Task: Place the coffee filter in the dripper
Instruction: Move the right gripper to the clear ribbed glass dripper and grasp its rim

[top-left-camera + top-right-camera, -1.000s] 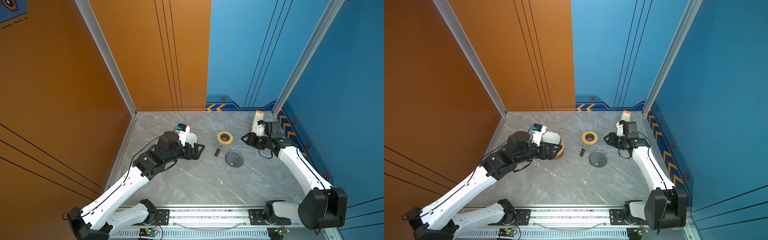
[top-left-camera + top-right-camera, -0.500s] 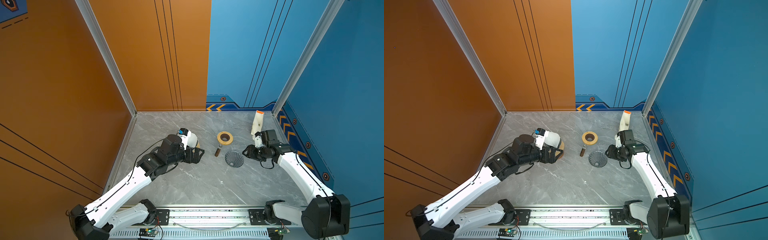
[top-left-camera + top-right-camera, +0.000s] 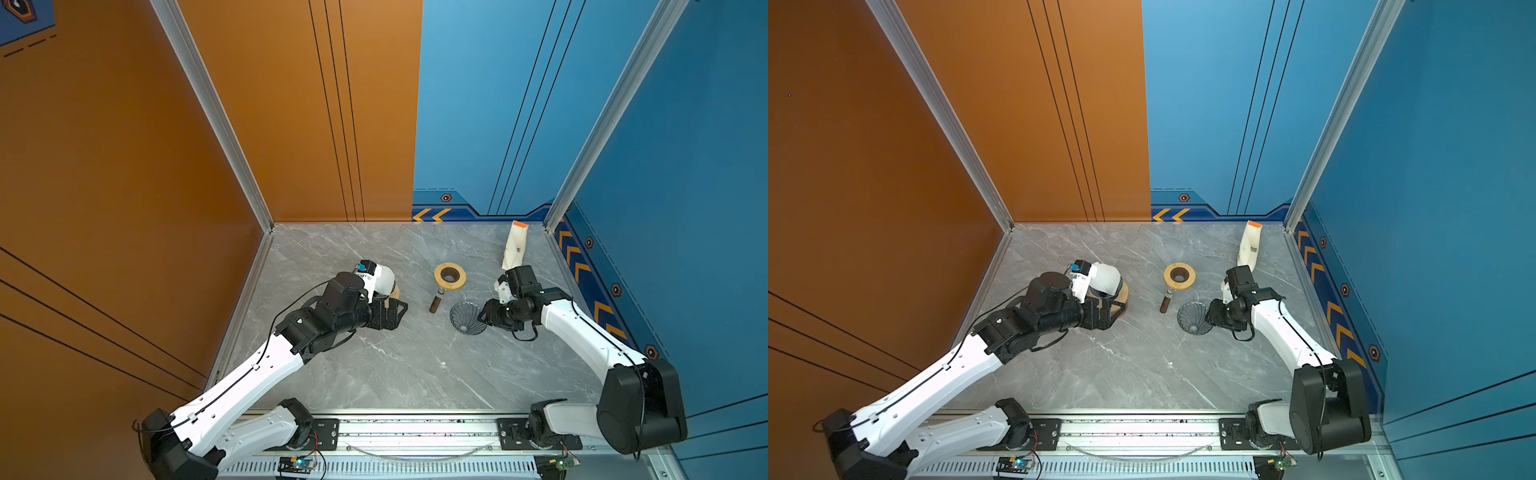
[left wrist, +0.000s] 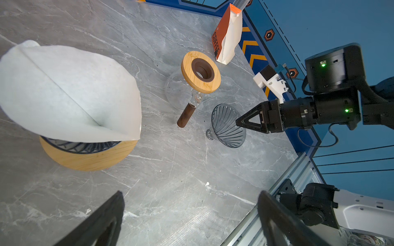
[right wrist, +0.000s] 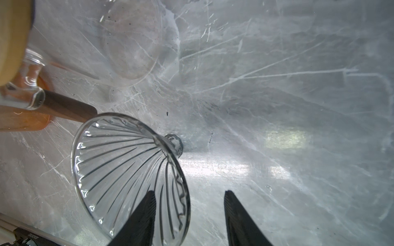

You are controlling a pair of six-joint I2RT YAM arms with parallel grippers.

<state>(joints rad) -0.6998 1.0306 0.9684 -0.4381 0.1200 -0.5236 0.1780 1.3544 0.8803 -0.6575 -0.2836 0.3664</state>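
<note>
One carafe (image 3: 449,286) stands just beside the tipped dripper (image 3: 467,318), coffee bag (image 3: 515,245) beyond.

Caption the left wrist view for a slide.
Paper filter sits on its wooden stand; right gripper at the rim of the tipped glass dripper.

I am holding my left arm (image 3: 257,365) stretched forward and high, my left gripper (image 3: 392,311) pointing inward with its jaws standing fully wide. I am angling my right arm (image 3: 582,328) in from the opposite side, and my right gripper (image 3: 484,316) is facing the left one, well apart, jaws partly spread with a clear gap between the fingertips (image 5: 234,213).
</note>
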